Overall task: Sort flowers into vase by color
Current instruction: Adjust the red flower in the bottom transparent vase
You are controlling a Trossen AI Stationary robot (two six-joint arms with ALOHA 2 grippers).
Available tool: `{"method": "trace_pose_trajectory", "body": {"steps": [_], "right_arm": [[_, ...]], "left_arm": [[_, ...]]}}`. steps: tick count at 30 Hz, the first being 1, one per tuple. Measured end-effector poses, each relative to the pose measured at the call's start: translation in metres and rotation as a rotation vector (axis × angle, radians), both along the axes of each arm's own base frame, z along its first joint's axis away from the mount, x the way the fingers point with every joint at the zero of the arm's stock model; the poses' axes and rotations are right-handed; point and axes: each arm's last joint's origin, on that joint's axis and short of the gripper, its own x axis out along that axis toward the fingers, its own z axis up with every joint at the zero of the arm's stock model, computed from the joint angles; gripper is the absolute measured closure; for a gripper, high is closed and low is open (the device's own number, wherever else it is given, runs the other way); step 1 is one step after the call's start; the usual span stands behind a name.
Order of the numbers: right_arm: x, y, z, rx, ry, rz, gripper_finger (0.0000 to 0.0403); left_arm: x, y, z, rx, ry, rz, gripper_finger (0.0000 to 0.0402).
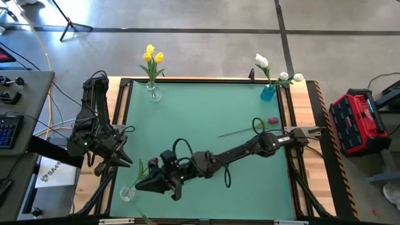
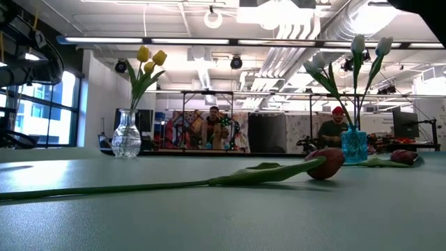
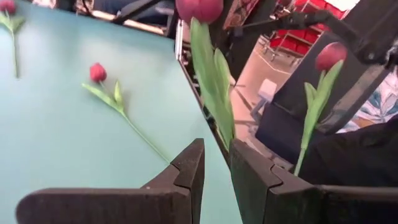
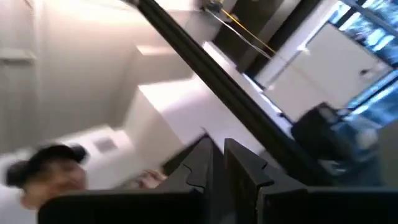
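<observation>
L claw (image 3: 216,149): fingers nearly together, red tulip (image 3: 211,81) stem runs down into the gap. Not pinched on it, tulip stands in the vase, head up. It sits just beside the corner vase (image 1: 128,194), on the side toward desk (image 1: 206,112) centre.

R claw (image 4: 217,146): nearly closed, nothing visible btwn the fingers. Also right by the corner vase, arm stretched across the desk to reach it. 2nd upright red tulip (image 3: 329,56) stands next to that arm; can't tell if it's in the vase or held.

Step, imo: reds going into the corner vase, L claw empty.

Further out from the corner vase:
- lying red tulip (image 1: 272,120), well apart, toward the far-right side
- another red head (image 3: 7,6) beyond it, also flat on the desk
- yellow bunch (image 1: 153,56) in a clear vase, far edge
- white bunch (image 1: 275,72) in a blue vase, far-right corner

Next needs: L claw moved clear of the stem, already in the vase. R arm crowds that spot, so clearance btwn arms is the thing to watch. After that, 2 loose reds to fetch.
</observation>
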Motion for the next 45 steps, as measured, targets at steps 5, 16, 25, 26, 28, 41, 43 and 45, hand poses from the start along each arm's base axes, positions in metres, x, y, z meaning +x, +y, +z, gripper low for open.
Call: {"method": "trace_pose_trajectory", "body": {"steps": [5, 16, 25, 26, 28, 41, 43, 45], "right_arm": [[-0.011, -0.005, 0.029, -0.261, 0.205, -0.118, 0.0375], [-0.060, -0.019, 0.060, -0.455, 0.681, -0.490, 0.0375], [-0.102, -0.022, 0.051, -0.349, 1.075, -0.648, 0.0380], [-0.105, -0.024, 0.040, -0.340, 1.159, -0.657, 0.0384], [-0.099, -0.026, 0.016, -0.326, 1.257, -0.651, 0.0395], [-0.032, -0.058, -0.032, -0.366, 0.883, -0.443, 0.0402], [-0.029, -0.056, -0.027, -0.404, 0.745, -0.386, 0.0402], [-0.028, -0.051, -0.020, -0.471, 0.630, -0.351, 0.0402]], "left_arm": [[-0.001, -0.001, 0.001, -0.025, 0.018, -0.032, 0.0341], [0.000, 0.006, 0.044, -0.016, -0.089, 0.056, 0.0373], [0.003, 0.025, 0.088, -0.104, -0.154, 0.231, 0.0398], [0.003, 0.026, 0.090, -0.110, -0.155, 0.234, 0.0398], [0.003, 0.029, 0.094, -0.113, -0.161, 0.241, 0.0400], [0.004, 0.034, 0.090, 0.006, -0.169, 0.307, 0.0401], [0.004, 0.035, 0.087, 0.013, -0.159, 0.317, 0.0401], [0.004, 0.035, 0.085, 0.015, -0.151, 0.326, 0.0401]]}}
